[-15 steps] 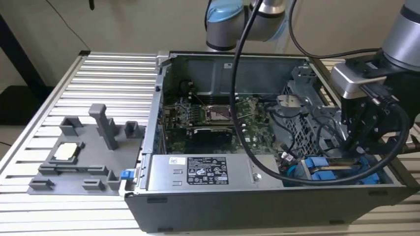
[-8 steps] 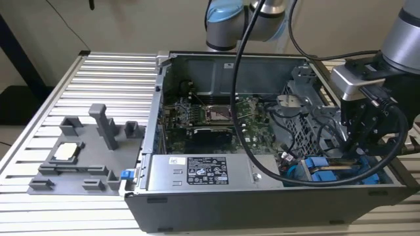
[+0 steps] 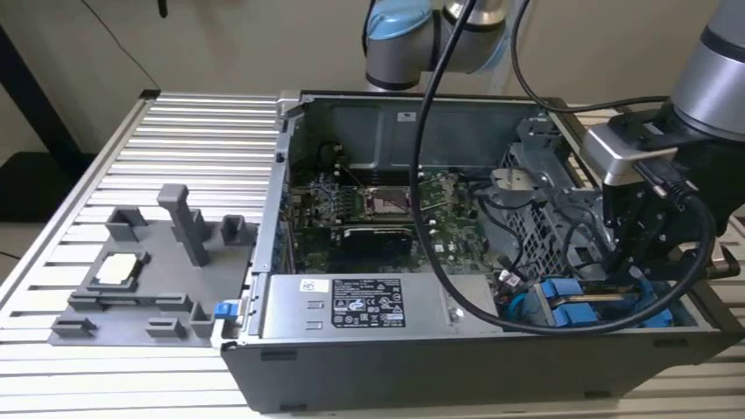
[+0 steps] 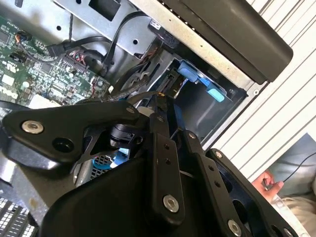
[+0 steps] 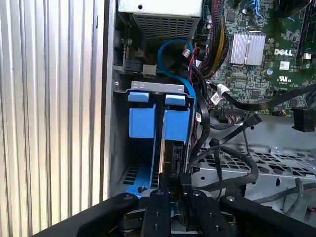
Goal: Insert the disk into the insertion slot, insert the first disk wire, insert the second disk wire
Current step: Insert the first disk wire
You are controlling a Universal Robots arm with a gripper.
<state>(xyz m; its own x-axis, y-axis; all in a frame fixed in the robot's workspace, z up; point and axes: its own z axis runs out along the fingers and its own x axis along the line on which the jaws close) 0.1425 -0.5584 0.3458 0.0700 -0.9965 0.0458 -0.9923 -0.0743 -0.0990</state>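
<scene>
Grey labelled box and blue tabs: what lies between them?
Black cables fill the gap between the grey labelled box and the blue tabs, in the exterior view.

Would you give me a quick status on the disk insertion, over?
Tool closed on the disk. Disk edge-on at the insertion slot, between blue tabs. Black cables close beside, none across the slot mouth.

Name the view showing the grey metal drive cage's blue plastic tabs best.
First wrist view: the blue plastic tabs face it squarely. The second wrist view catches them obliquely; the exterior view, partly behind a black cable.
</scene>
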